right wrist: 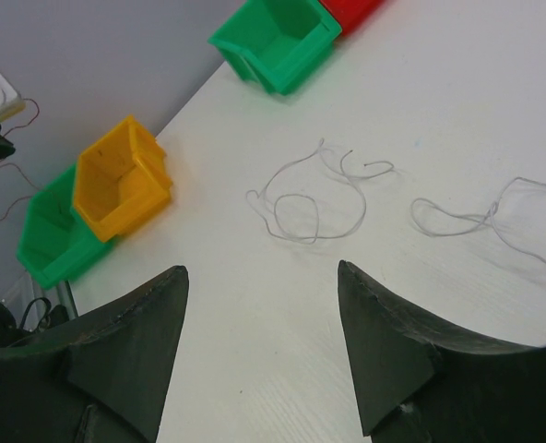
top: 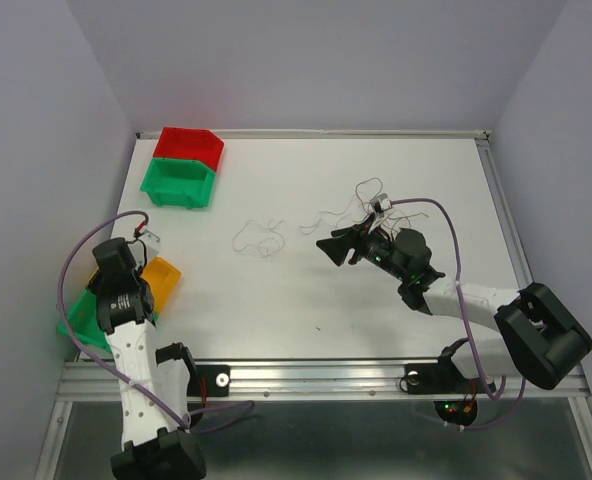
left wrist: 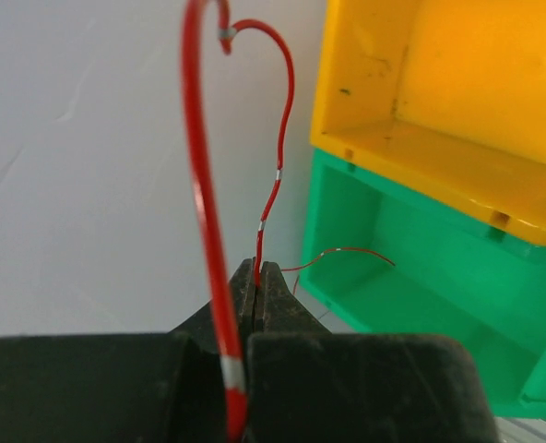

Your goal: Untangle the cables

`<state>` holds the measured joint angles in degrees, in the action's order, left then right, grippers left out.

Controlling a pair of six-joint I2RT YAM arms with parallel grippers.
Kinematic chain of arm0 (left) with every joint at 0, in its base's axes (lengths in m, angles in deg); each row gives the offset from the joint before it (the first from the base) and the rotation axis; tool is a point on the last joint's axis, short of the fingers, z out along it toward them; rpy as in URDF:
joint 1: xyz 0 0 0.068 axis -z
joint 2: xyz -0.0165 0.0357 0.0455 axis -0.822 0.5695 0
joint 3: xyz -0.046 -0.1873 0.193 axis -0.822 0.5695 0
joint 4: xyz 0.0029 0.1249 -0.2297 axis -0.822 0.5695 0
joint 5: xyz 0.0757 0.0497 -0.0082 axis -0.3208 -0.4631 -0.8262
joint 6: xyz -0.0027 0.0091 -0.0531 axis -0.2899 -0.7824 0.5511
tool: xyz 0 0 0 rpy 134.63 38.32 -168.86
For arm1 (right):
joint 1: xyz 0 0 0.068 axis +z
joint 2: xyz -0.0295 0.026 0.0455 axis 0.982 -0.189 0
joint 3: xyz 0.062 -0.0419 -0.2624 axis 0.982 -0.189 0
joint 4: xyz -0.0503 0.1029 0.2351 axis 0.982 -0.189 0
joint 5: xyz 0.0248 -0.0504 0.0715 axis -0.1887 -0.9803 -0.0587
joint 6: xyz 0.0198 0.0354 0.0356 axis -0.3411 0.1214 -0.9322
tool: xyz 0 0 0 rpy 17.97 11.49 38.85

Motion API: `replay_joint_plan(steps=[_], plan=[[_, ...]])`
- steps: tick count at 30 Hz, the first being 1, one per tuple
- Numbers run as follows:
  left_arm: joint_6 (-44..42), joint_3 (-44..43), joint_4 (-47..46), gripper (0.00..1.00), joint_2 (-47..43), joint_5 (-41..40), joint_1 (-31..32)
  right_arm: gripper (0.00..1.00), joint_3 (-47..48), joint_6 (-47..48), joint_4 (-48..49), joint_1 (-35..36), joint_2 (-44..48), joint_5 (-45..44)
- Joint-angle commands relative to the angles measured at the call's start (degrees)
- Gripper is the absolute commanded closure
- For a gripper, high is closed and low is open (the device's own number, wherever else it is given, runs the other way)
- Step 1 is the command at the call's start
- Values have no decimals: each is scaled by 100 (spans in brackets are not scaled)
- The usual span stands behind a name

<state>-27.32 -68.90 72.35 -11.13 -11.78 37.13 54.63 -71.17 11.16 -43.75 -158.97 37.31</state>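
— Which way did the loose wire lie from our right gripper (right wrist: 262, 269)?

— Dead ahead, at twelve o'clock in the right wrist view. We had its jaws spread wide and empty. The curly grey strand (right wrist: 302, 238) lay flat on the table (right wrist: 255, 323) beyond the tips, not touching them. Its long axis ran roughly nine to three, across our line of reach, so we judged a straight advance would meet it broadside.

— And the second grey strand (right wrist: 494, 221)?

— Off at about two o'clock, and separate from the first as far as we could tell.

— Could our left gripper (left wrist: 257, 277) have taken either?

— Not readily. Seen from above, it sat at the table's nine o'clock side, well apart from both strands, and our right arm was plainly nearer. Its jaws were also pressed together on a red wire (left wrist: 204, 203). That wire was pinched at the tips, rose, arched over and ran back down across the gripper body.

— Beside what?

— The yellow bin (left wrist: 421, 83) next to a green bin (left wrist: 411, 277), at about two o'clock from those jaws.
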Motion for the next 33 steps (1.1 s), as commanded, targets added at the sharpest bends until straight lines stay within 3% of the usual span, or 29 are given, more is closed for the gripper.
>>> replay_joint_plan(steps=[1,7,11,18,22,28,33], plan=[[-508,14,116,100,29,1698,-444,29,256,17,177,51,40,62],[-306,384,29,100,81,2609,-452,29,283,8,177,51,-30,106],[-341,357,642,100,318,3155,-452,29,266,25,177,51,-21,80],[-893,700,1126,100,117,3262,-522,29,265,-9,168,51,58,106],[-799,586,1285,100,-234,3368,-531,29,265,-18,168,59,58,124],[-175,866,514,100,-401,2106,-575,29,248,-27,159,59,119,115],[-245,1043,432,100,-718,1821,-611,29,239,-27,159,51,137,124]])
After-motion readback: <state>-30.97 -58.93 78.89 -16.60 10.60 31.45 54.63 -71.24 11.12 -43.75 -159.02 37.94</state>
